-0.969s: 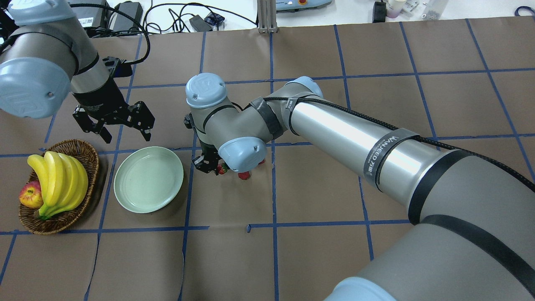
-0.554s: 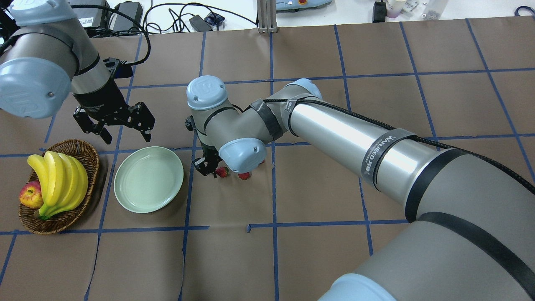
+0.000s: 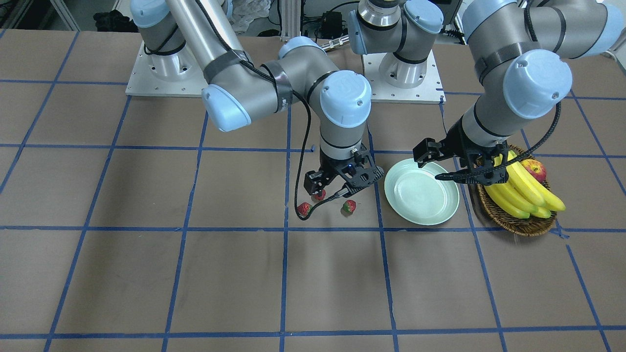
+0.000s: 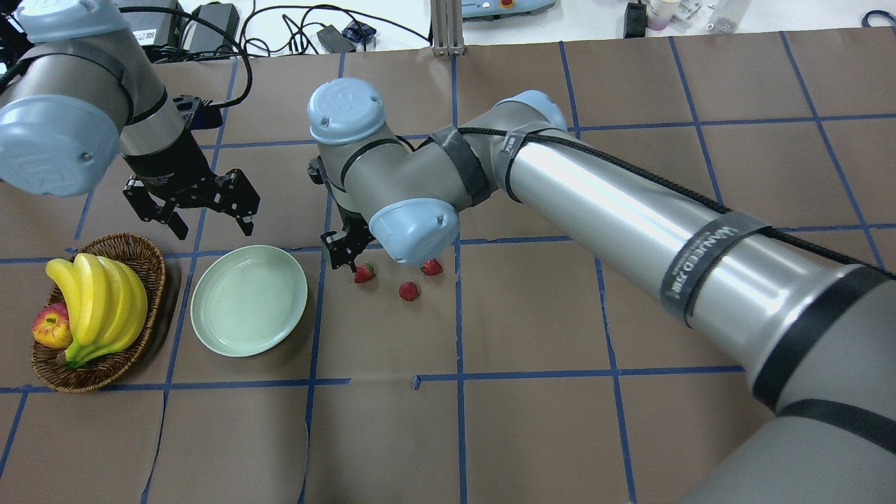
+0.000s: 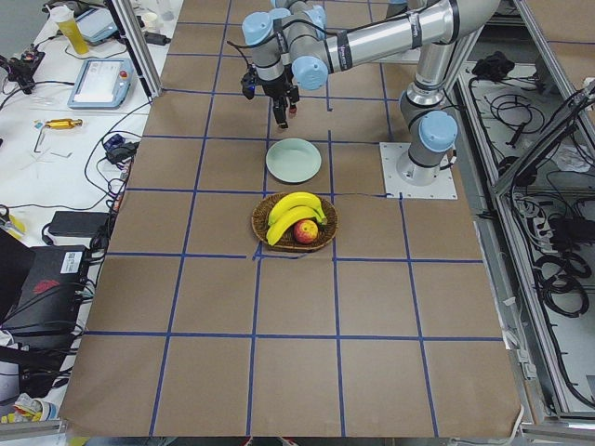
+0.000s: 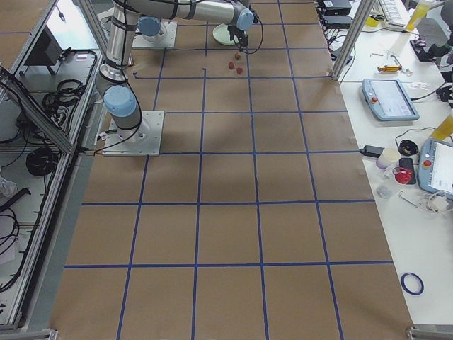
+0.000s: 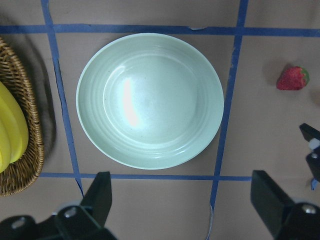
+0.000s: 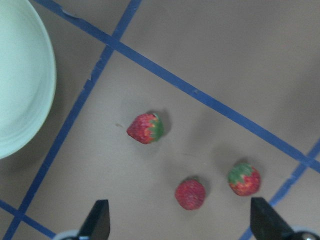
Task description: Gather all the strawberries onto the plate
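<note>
The right gripper [image 8: 181, 225] hangs over the brown table [image 4: 532, 434] with its fingers [image 8: 97, 222] spread wide and nothing between them. All three strawberries lie on the paper below, loose and apart from one another, and no finger touches any of them. In the right wrist view the first strawberry [image 8: 145, 128] sits ahead of one finger, on the plate's side. The second strawberry [image 8: 190, 194] lies nearest the middle of the gap. The third strawberry [image 8: 244, 179] lies just inside the other finger (its green top is turned up toward the camera). The plate [image 8: 20, 90] shows only as a pale green arc out past the first finger, with a blue tape line [image 8: 75, 115] between it and the fruit.

The left gripper [image 7: 184, 200] is also splayed wide and holds nothing. It hangs above the table by the plate's rim. From its wrist camera the plate lies straight ahead, centred between the two fingers [image 7: 97, 195], and there is nothing on it. Beyond one finger is the edge of a wicker basket [image 7: 25, 150] holding bananas [image 4: 98, 301] and an apple [image 4: 51, 326]. Beyond the other finger is one strawberry, well outside the plate's rim.
</note>
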